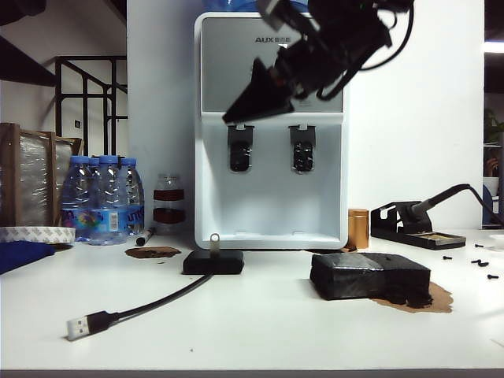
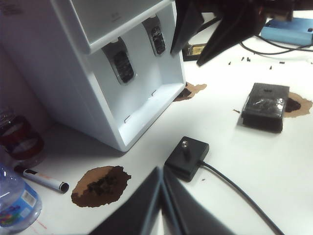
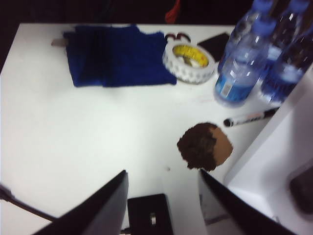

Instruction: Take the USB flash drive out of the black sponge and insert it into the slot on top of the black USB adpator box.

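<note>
Silver drive (image 1: 214, 239) stands upright in your box (image 1: 213, 262), mid-desk before the dispenser (image 1: 272, 130).
Your sponge (image 1: 370, 276) lies well apart toward the right edge. Right gripper (image 3: 161, 182) hangs above the box, jaws apart, empty; left gripper (image 2: 160, 171) has jaws pressed together, holding nothing.

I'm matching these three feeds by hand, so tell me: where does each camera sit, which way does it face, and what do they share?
Exterior view: low at the table's front edge, facing the water dispenser; one dark gripper hangs high before it.
Left wrist view: on the raised left arm, looking down over the shut left gripper at the black USB adpator box, USB flash drive upright in it, and the black sponge.
Right wrist view: looking down between the open fingers of the right gripper at the box.
Shared: all three show the box.
</note>
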Robot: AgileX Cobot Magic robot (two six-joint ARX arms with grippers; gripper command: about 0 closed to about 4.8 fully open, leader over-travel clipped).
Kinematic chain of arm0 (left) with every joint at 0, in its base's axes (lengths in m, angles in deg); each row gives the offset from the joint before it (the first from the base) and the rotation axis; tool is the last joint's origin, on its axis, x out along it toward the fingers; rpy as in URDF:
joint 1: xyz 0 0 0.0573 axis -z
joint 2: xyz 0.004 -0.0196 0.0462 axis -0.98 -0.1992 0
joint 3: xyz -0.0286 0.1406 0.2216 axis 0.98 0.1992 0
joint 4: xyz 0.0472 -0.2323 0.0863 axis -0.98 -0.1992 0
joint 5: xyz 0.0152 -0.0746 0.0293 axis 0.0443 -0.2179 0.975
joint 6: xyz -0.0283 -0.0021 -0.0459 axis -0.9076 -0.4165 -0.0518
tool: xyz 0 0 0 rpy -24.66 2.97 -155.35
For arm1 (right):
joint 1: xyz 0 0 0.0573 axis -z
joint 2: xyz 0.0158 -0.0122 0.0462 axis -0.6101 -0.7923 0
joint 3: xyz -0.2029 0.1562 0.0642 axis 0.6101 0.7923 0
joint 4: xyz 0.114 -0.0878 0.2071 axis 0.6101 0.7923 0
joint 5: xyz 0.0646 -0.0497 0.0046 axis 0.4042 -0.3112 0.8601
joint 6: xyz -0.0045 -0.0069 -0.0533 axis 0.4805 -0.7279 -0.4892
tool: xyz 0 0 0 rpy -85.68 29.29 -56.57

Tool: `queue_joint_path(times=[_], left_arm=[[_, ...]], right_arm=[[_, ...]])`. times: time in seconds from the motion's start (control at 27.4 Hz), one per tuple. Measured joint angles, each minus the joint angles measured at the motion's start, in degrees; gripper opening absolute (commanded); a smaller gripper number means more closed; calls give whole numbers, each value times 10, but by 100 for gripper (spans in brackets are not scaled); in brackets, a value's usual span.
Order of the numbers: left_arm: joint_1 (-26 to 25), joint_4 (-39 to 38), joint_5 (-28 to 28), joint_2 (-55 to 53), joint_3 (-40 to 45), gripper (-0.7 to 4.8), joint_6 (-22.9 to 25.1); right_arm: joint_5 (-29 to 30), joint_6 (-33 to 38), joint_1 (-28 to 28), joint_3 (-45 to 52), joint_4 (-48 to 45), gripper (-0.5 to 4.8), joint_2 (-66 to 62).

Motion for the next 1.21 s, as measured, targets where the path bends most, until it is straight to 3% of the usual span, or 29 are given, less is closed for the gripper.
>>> queue_joint_path(times=[0.15, 0.58, 0.91, 1.21], left_arm=[[0, 0, 1, 2, 0, -5, -13], [0, 17, -9, 63, 0, -5, -94], [0, 21, -9, 162, 0, -5, -176], [0, 23, -11, 285, 0, -5, -246]], right_arm=[[0, 0, 0, 0, 18, 193, 26], [-12, 0, 0, 0, 68, 1, 101], [-73, 7, 0, 0, 91, -2, 160], [-96, 93, 0, 0, 91, -2, 210]])
